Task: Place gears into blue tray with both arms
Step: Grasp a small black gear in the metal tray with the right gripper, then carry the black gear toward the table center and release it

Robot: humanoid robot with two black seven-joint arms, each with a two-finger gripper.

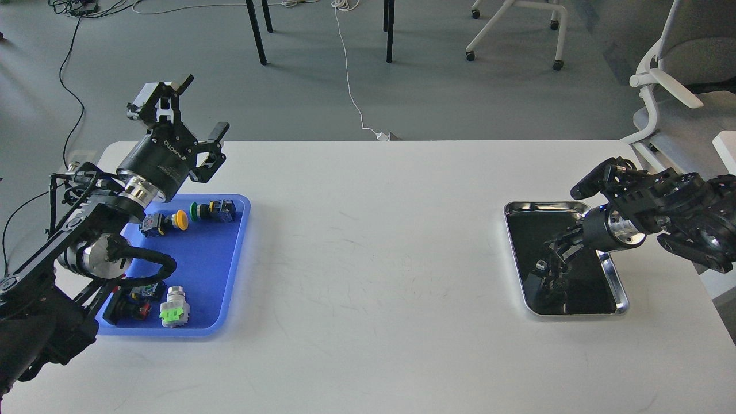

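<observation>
The blue tray lies at the table's left and holds several colourful push-button switches. My left gripper hangs open and empty in the air above the tray's back left corner. At the right, my right gripper reaches down into the silver metal tray. Its dark fingers blend with the tray's dark mirror bottom, so their state does not show. I cannot pick out the gears there; only dark shapes and reflections lie under the gripper.
A yellow-capped switch and a green one sit at the blue tray's back. The wide white table spreads between the two trays. A white office chair stands beyond the right corner.
</observation>
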